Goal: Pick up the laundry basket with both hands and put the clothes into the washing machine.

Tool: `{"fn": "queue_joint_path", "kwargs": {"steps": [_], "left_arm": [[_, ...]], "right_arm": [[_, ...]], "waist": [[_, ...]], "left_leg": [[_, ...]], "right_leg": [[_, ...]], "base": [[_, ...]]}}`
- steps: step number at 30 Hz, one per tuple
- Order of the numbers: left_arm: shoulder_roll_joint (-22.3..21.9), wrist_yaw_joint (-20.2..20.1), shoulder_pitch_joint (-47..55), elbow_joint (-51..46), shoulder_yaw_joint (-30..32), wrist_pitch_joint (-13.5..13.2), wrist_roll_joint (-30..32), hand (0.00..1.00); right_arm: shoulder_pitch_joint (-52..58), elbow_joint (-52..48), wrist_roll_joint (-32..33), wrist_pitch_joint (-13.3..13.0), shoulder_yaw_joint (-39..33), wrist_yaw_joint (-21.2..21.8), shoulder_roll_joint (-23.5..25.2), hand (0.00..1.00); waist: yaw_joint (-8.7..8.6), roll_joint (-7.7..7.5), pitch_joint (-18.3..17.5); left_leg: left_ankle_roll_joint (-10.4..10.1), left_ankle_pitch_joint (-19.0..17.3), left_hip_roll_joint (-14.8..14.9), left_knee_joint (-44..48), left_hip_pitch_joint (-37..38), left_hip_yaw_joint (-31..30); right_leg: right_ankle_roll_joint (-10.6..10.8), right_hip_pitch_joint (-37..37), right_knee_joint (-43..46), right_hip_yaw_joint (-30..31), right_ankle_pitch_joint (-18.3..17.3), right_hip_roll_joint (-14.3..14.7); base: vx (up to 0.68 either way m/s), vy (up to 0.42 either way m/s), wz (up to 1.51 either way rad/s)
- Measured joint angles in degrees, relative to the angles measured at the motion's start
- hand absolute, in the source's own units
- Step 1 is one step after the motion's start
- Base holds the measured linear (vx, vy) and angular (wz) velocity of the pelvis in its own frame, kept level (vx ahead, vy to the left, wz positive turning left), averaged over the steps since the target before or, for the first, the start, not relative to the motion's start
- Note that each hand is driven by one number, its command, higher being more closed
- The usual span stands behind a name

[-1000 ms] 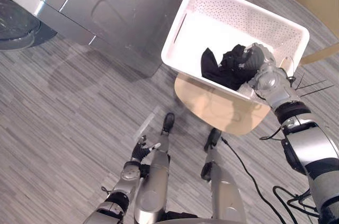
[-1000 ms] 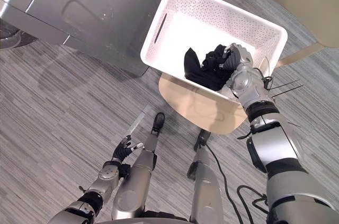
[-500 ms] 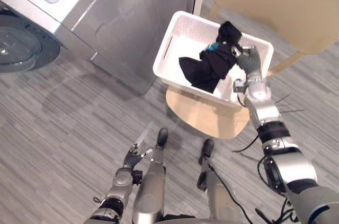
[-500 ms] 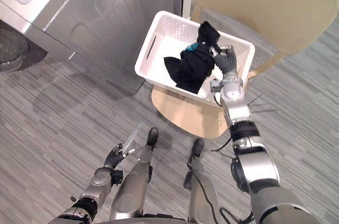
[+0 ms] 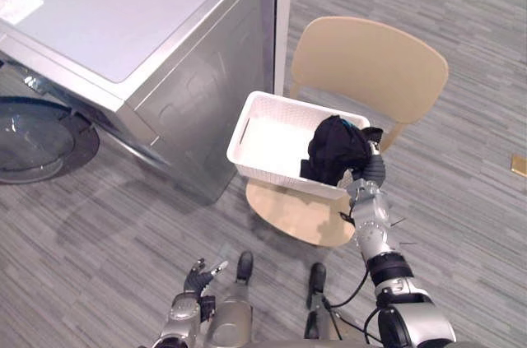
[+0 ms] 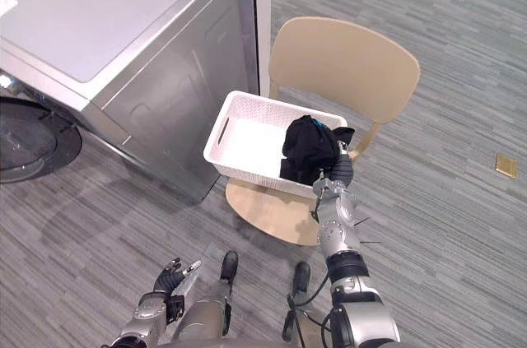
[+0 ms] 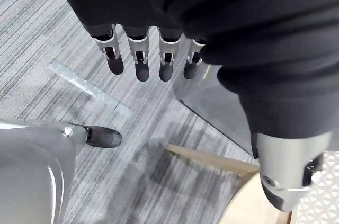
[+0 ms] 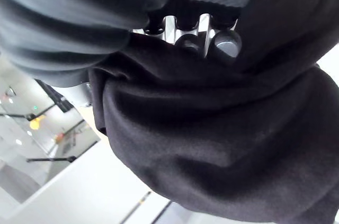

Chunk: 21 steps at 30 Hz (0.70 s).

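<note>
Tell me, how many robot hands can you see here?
2. The right hand grips the dark clothes at the white basket; the left hand hangs open, low beside the robot's leg.

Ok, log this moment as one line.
right hand: shut on black clothes | left hand: open, low, idle | basket: on chair | clothes: over basket's right end, not in washing machine

Laundry corner: washing machine (image 5: 123, 52), basket (image 5: 272, 146)
</note>
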Motion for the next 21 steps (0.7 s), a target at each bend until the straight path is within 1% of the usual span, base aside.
{"fn": "queue_joint_path", "kwargs": {"steps": [2,4,7,10,12,13,15,16,17,18,19,20,21], "left_arm": [[-0.26,-0.02,0.41,0.0,-0.01,0.05,-0.01,0.0],[-0.45,-0.08,1.03,0.02,-0.09,0.06,-0.01,0.0],[-0.41,-0.12,1.1,0.02,-0.16,0.06,-0.02,0.0],[-0.39,-0.2,1.09,0.03,-0.71,0.06,-0.06,0.0],[-0.36,-0.22,1.07,0.13,-0.7,0.06,-0.14,0.0],[-0.31,-0.24,1.22,0.16,-0.69,0.05,-0.18,0.0],[0.27,-0.2,1.13,0.14,-0.72,-0.06,-0.68,0.0],[0.94,-0.19,0.01,0.01,-0.71,-0.08,-1.02,0.0],[1.65,-0.03,-1.36,-0.04,-0.6,-0.12,-1.3,0.0],[1.97,0.01,-2.14,-0.05,-0.53,-0.16,-1.33,0.0],[2.75,0.12,-3.28,-0.55,-0.62,-0.28,-1.89,0.0],[3.2,0.34,-3.14,-1.53,-0.62,-0.56,-2.61,0.0],[3.55,0.72,-2.87,-3.26,-0.64,-0.99,-3.07,0.0]], "right_arm": [[1.22,-0.78,2.6,-0.47,0.94,1.26,0.5,1.0],[3.67,-3.13,5.66,-0.8,2.46,2.62,0.71,1.0],[4.55,-5.32,5.93,-0.86,3.92,4.06,0.95,1.0],[5.98,-10.86,5.71,-0.8,7.21,4.3,0.9,1.0],[6.16,-14.3,4.14,-0.7,9.32,4.65,1.0,1.0],[6.18,-16.29,2.59,-0.65,11.29,5.43,1.19,1.0],[6.2,-19.15,-0.15,-0.6,12.98,5.67,1.34,1.0],[6.32,-21.32,-1.18,-0.6,13.26,5.68,1.59,1.0],[6.49,-23.86,-2.09,-0.61,13.33,5.67,1.82,1.0],[6.65,-25.18,-2.44,-0.61,13.4,5.67,1.82,1.0],[7.62,-27.84,-3.43,-0.89,13.47,5.81,1.84,1.0],[8.07,-28.86,-3.96,-1.14,13.7,6.26,1.91,1.0],[8.38,-29.65,-4.65,-1.59,14.09,6.71,2.13,1.0]], "waist": [[-0.08,0.06,-0.24],[-0.2,-0.01,-1.79],[-0.31,-0.01,-2.09],[-0.52,-0.1,-2.15],[-0.58,-0.15,-2.14],[-0.31,-0.23,-2.1],[-0.47,-0.73,-2.05],[-1.21,-1.4,-2.13],[-1.9,-1.62,-2.18],[-2.03,-1.6,-2.12],[-2.53,-1.83,-2.01],[-3.13,-2.62,-2.22],[-3.06,-3.0,-2.4]], "left_leg": [[-0.22,-0.54,0.0,0.0,1.5,0.51],[-0.04,-1.01,0.0,0.0,2.45,1.24],[0.3,-1.25,0.01,0.01,3.82,2.69],[0.71,-1.94,0.05,0.3,5.49,5.1],[0.92,-2.33,0.11,0.32,6.66,7.59],[0.88,-2.8,0.15,0.33,7.53,9.86],[0.95,-3.12,0.37,0.43,7.75,11.39],[1.27,-3.33,0.69,2.44,6.3,11.39],[1.78,-3.61,1.82,5.24,3.77,10.93],[1.8,-3.63,2.55,6.06,3.0,10.82],[1.77,-3.62,3.03,7.96,2.01,9.25],[1.76,-3.63,2.94,9.38,1.47,7.85],[1.57,-3.75,2.85,10.93,0.54,6.8]], "right_leg": [[0.12,1.19,0.0,0.38,-0.2,-0.01],[0.49,1.77,0.0,0.99,-0.59,0.0],[0.52,2.44,0.0,2.11,-0.65,-0.03],[0.58,2.91,0.01,4.61,-0.6,0.03],[0.43,2.74,0.02,7.03,0.11,0.38],[0.59,2.48,0.03,9.21,0.48,0.51],[0.59,1.83,0.64,10.34,0.75,0.32],[0.77,0.13,2.61,10.44,0.62,0.38],[2.31,-1.61,5.7,10.95,-0.82,0.74],[1.0,-3.6,11.9,10.99,-4.44,0.91],[-0.8,-5.58,26.03,11.07,-12.43,0.0],[0.8,-4.66,32.2,11.48,-15.87,-1.39],[2.18,-3.51,36.08,12.2,-18.26,-2.41]], "base": [[0.07,0.005,-0.15],[0.08,0.009,-0.15],[0.06,0.009,-0.25],[0.04,0.016,-0.38],[0.01,0.016,-0.66],[-0.01,0.017,-0.77],[-0.03,0.02,-0.51],[-0.07,-0.005,0.05],[-0.07,-0.025,0.21],[-0.07,-0.045,0.61],[-0.04,-0.106,0.85],[-0.04,-0.148,1.04],[-0.07,-0.266,0.88]]}}
